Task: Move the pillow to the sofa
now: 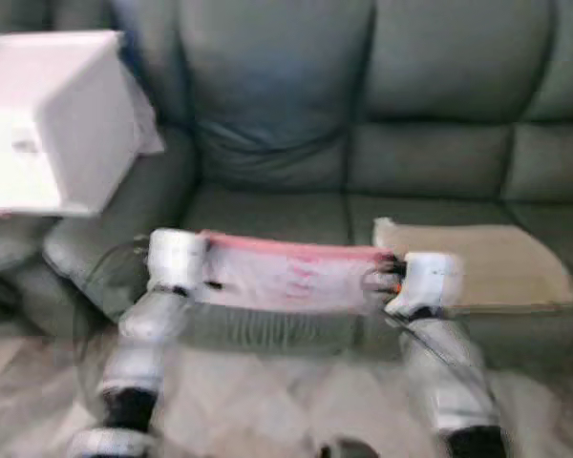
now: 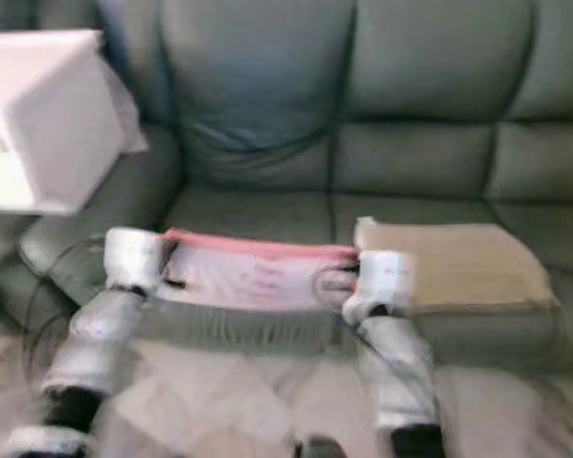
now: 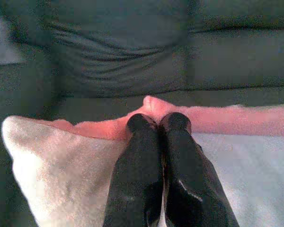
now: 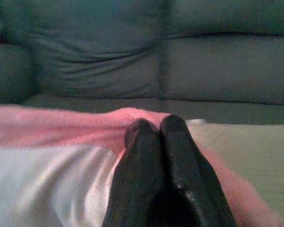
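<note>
A flat white pillow (image 1: 286, 277) with a pink far edge is held level between my two arms, just in front of the grey-green sofa's seat (image 1: 267, 212). My left gripper (image 3: 158, 124) is shut on the pillow's left end, the fingers pressed together over the pink edge (image 3: 99, 128). My right gripper (image 4: 155, 127) is shut on the pillow's right end in the same way. The pillow (image 2: 253, 272) hangs above the seat's front lip.
A tan folded cushion (image 1: 487, 267) lies on the seat at the right, behind the pillow's right end. A white box (image 1: 53, 119) stands on the sofa's left armrest. Pale tiled floor (image 1: 296, 401) lies below my arms. The head views are blurred.
</note>
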Controlling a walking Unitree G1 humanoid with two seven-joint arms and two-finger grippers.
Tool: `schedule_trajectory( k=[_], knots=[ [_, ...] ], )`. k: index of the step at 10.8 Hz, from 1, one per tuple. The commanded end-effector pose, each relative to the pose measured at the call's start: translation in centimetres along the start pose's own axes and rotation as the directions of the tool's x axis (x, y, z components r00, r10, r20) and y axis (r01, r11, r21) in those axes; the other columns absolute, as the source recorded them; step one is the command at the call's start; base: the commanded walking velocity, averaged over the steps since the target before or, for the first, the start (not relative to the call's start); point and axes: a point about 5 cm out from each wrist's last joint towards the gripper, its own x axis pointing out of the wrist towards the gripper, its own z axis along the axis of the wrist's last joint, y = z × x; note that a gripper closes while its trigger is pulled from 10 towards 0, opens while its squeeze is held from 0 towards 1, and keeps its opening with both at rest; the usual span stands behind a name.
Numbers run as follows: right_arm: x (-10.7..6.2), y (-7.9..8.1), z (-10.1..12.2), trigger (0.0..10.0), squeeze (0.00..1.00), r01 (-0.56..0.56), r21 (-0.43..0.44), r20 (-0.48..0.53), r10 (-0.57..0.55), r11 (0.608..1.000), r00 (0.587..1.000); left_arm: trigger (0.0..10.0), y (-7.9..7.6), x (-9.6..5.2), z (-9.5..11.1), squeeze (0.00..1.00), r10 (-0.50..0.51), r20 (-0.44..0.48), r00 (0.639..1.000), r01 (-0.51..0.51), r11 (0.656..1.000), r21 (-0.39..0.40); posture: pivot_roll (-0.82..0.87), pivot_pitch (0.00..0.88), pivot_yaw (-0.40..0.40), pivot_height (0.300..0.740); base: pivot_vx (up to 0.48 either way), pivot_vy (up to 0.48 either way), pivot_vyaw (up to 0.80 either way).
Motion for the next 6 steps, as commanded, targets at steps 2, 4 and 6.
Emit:
schedule_trajectory(
  k=[2,4,6],
  knots=[
    [0.36,1.33,0.63,10.0,0.00,-0.034,0.017,0.027,0.034,0.999,0.999,10.0,1.76,-0.19,0.80,0.00,0.048,0.018,0.999,-0.049,0.999,0.019,-0.04,0.000,0.000,0.740,0.420,0.124,-0.40],
    [0.34,1.36,0.63,10.0,0.00,-0.036,0.018,0.026,0.035,0.999,0.999,10.0,1.58,-0.15,0.67,0.00,0.042,0.008,0.999,-0.042,0.999,0.021,-0.04,0.000,0.001,0.740,0.308,0.367,-0.22],
    [0.29,1.44,0.50,10.0,0.00,-0.038,0.017,0.021,0.038,0.999,0.999,10.0,1.18,-0.18,0.54,0.00,0.018,0.004,1.000,-0.018,0.999,0.041,-0.04,0.000,0.001,0.740,0.133,0.416,0.00]
  ],
)
